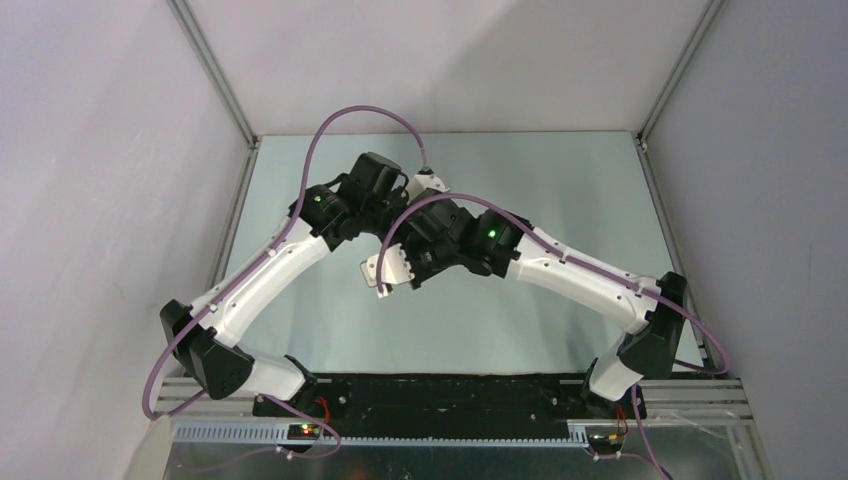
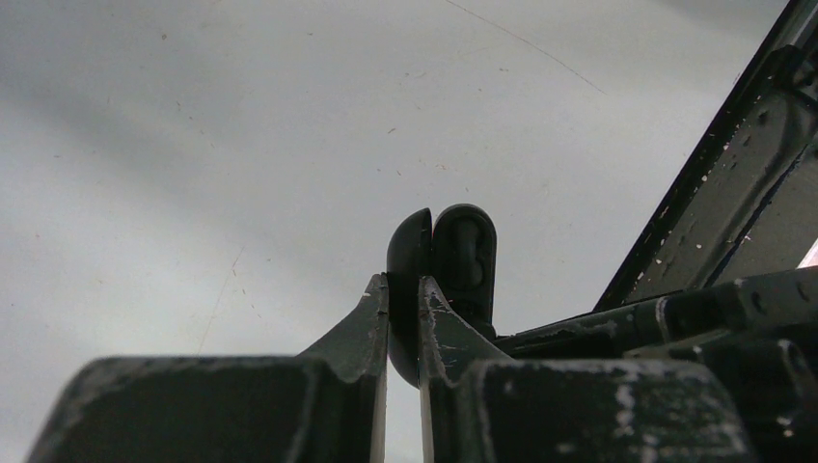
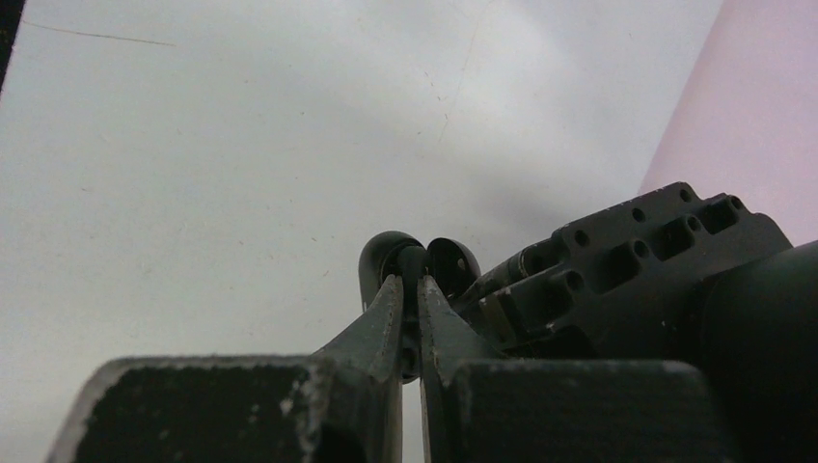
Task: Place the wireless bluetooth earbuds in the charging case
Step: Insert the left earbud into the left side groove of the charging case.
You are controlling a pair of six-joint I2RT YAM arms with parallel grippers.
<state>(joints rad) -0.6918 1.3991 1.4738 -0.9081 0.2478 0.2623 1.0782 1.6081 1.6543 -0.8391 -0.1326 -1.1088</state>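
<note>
The glossy black charging case (image 2: 463,253) stands open, its two halves apart. My left gripper (image 2: 403,289) is shut on one half of it and holds it above the table. The case also shows in the right wrist view (image 3: 381,265). My right gripper (image 3: 410,285) is shut on a small dark rounded piece, seemingly a black earbud (image 3: 411,258), at the gap between the case halves. In the top view both grippers meet mid-table, the left gripper (image 1: 392,222) facing the right gripper (image 1: 405,245), and they hide the case. The other earbuds are out of view.
The pale grey-green table top (image 1: 560,190) is ringed by white walls and aluminium posts (image 1: 215,70). The right gripper's body (image 2: 695,309) crowds the right side of the left wrist view. The left gripper's body (image 3: 637,270) sits close beside the right fingers.
</note>
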